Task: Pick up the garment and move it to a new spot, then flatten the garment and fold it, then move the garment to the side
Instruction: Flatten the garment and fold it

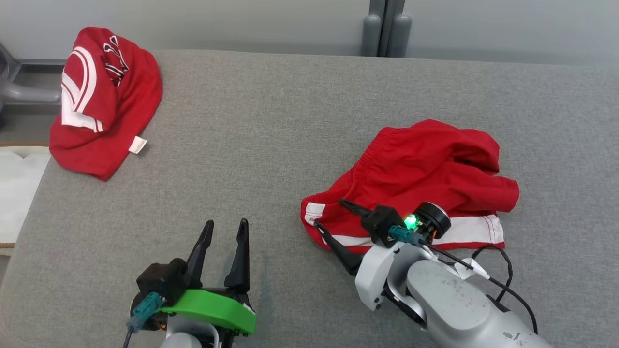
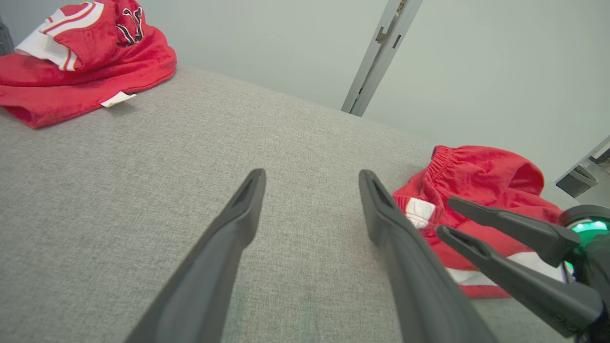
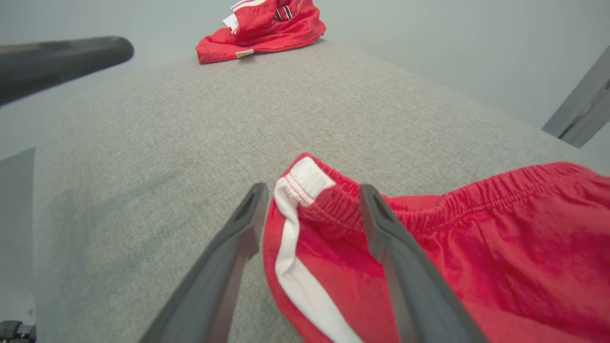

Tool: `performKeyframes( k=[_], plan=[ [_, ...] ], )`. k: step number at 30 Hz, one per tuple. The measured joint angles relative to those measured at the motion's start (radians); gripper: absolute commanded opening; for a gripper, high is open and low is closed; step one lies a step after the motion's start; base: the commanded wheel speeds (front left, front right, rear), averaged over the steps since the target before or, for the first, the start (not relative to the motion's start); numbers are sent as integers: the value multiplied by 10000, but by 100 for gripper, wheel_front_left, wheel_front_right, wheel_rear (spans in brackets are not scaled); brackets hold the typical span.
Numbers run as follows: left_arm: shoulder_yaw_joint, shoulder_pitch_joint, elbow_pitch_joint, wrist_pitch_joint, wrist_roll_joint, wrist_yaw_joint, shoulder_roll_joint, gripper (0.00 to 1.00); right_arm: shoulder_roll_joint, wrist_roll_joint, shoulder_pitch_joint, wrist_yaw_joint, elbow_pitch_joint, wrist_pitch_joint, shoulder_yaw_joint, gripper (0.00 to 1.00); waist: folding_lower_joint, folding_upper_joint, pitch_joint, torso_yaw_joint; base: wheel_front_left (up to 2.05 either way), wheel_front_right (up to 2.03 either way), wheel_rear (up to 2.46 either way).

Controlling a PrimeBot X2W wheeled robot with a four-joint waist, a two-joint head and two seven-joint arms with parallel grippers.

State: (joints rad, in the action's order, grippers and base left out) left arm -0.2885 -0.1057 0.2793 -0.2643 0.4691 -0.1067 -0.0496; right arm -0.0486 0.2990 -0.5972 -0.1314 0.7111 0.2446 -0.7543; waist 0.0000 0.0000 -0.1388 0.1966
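The garment [image 1: 425, 164], red shorts with white side stripes and an elastic waistband, lies crumpled on the right of the grey padded table [image 1: 271, 145]. My right gripper [image 1: 329, 212] is open at its near-left corner. In the right wrist view the fingers straddle the waistband corner of the garment [image 3: 500, 238] with the right gripper [image 3: 313, 190] holding nothing. My left gripper [image 1: 226, 223] stands open over bare table at the front, well left of the shorts. The left wrist view shows the left gripper [image 2: 312, 176] open, with the garment [image 2: 476, 176] and the right gripper [image 2: 445, 216] off to its right.
A second red garment [image 1: 106, 106] with white trim and a label lies bunched at the table's far left corner, also seen as a red heap [image 2: 86, 62] [image 3: 267, 28]. A white cloth [image 1: 19, 193] lies beyond the left edge. Grey posts [image 1: 387, 24] stand behind the table.
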Motion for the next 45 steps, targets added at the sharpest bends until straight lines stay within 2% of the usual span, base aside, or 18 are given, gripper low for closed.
performKeyframes(
  k=[7,14,25,34,45],
  plan=[
    [-125,-322,130,0,-487,-77,2,100,0,-460,541,0,-359,169,1841,100,0,0,165,-457,0,0,0],
    [-130,-388,284,0,-658,-155,2,100,0,-1275,1716,0,-1962,174,4510,100,0,0,497,-920,0,0,0],
    [107,398,234,0,-397,-159,6,100,-2,-1569,3975,0,-3707,174,7173,100,0,0,1276,-1296,0,0,0],
    [533,1023,128,0,-451,8,4,100,-8,-1208,4765,2,-4268,174,7850,100,0,0,1496,-1493,0,0,0],
    [823,1366,-107,0,-495,56,4,100,0,-1012,5049,0,-4276,174,7839,100,0,0,1562,-1556,0,0,0]
  ],
)
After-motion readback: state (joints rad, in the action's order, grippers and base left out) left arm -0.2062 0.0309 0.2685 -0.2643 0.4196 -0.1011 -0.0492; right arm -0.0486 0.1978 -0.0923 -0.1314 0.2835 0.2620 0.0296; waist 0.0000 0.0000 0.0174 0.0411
